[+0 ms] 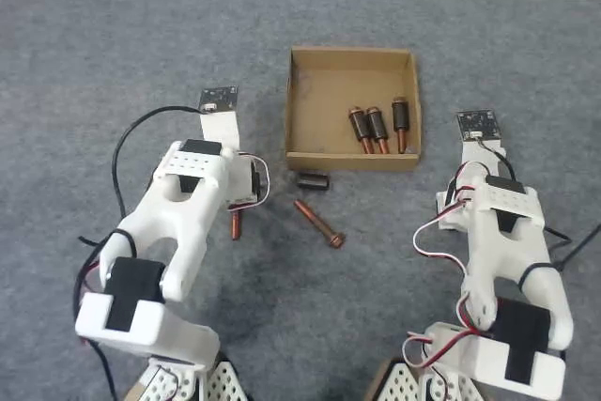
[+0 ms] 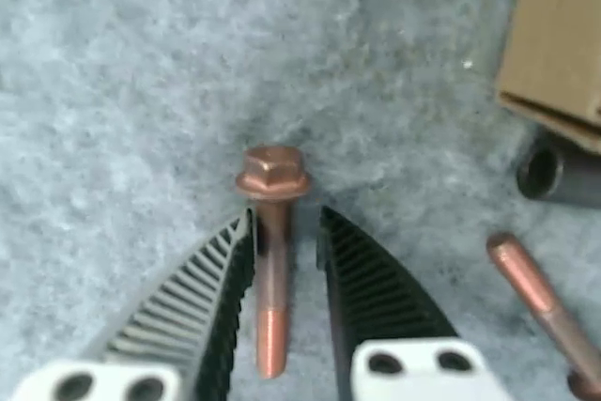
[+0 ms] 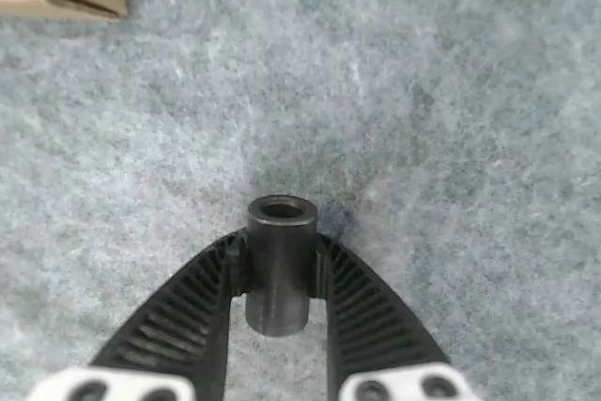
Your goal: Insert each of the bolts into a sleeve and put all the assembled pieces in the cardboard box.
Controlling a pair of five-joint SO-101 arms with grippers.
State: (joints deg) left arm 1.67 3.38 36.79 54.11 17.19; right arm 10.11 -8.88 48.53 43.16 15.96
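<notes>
Left gripper (image 2: pixel 285 221) is part open around a bolt's shank, near-left of the box (image 1: pixel 352 161). Right gripper (image 3: pixel 280 243) clamps a sleeve (image 3: pixel 280 274), bore facing away, near-right of the box. The bolt is not gripped yet; once gripped, it could swivel or drop when pressed at the bore. A slight misalignment would catch its tip on the rim. A loose bolt (image 1: pixel 318 223) and loose sleeve (image 1: pixel 313 179) lie between the arms and could be swept aside. Whether the held sleeve is clear of the carpet is hard to judge. Both wrist views cut off the box.
</notes>
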